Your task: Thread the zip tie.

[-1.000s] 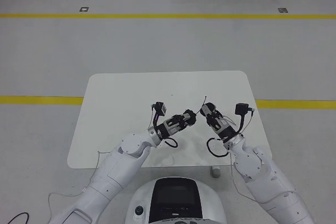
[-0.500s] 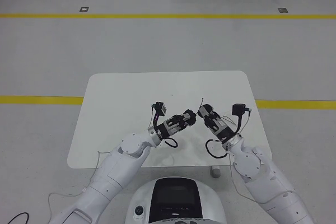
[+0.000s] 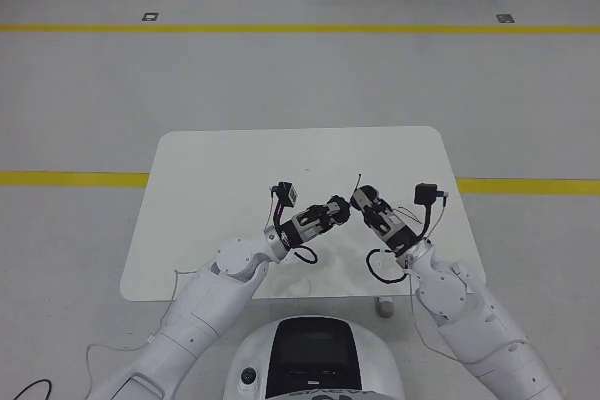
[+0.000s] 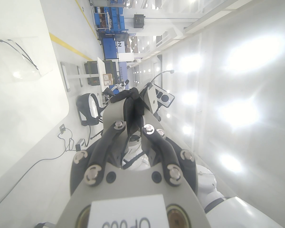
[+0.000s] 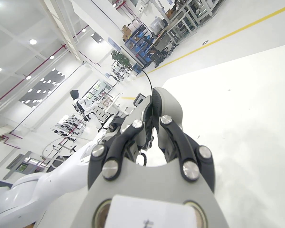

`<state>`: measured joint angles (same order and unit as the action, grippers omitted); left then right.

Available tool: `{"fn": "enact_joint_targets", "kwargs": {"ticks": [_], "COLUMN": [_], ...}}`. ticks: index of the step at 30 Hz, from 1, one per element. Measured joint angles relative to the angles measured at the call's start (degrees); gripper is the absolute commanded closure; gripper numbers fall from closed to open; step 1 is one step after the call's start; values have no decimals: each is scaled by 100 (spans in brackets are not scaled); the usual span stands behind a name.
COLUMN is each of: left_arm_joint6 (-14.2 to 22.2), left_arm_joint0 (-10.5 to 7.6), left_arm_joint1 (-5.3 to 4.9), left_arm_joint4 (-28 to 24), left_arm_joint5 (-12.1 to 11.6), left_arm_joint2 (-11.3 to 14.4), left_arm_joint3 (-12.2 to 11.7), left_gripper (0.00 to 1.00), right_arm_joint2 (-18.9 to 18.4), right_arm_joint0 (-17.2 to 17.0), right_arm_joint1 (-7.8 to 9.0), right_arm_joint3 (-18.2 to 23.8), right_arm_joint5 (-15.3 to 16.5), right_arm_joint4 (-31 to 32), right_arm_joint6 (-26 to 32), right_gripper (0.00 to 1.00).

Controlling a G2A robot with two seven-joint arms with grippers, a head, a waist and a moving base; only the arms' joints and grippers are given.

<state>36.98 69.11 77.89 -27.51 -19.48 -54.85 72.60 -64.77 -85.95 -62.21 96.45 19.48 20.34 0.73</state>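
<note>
One thin, black, curved zip tie (image 5: pixel 149 81)

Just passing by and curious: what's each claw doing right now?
Left gripper: closed; what it pinches cannot be told.
Right gripper: closed on the zip tie.

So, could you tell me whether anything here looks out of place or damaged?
Nothing stands out. The right claw is shut on the zip tie, whose free end curves smoothly away. Spare ties in a clear bag lie flat on the table.
</note>
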Motion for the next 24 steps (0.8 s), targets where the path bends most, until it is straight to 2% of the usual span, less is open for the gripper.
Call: {"fn": "enact_joint_targets", "kwargs": {"ticks": [7,16,21,22,23,24], "left_arm_joint6": [0,0,0,0,0,0], "left_arm_joint0": [0,0,0,0,0,0], "left_arm_joint1": [0,0,0,0,0,0], "left_arm_joint4": [0,0,0,0,0,0], "left_arm_joint5": [0,0,0,0,0,0], "left_arm_joint2": [0,0,0,0,0,0], "left_arm_joint3": [0,0,0,0,0,0], "left_gripper": [100,100,100,100,100,100], "right_arm_joint2": [47,80,105,113,118,121], "right_arm_joint0": [47,50,80,87,92,96], "right_arm_joint1": [5,25,41,41,40,37], "right_arm_joint3": [-142,13,-66,-77,-85,-97], "right_arm_joint5": [0,0,0,0,0,0], "right_arm_joint4": [218,42,173,182,183,172], "right_arm_joint6": [-105,-59,-69,-88,-114,-155], "right_gripper": [100,100,100,89,49,0]}}
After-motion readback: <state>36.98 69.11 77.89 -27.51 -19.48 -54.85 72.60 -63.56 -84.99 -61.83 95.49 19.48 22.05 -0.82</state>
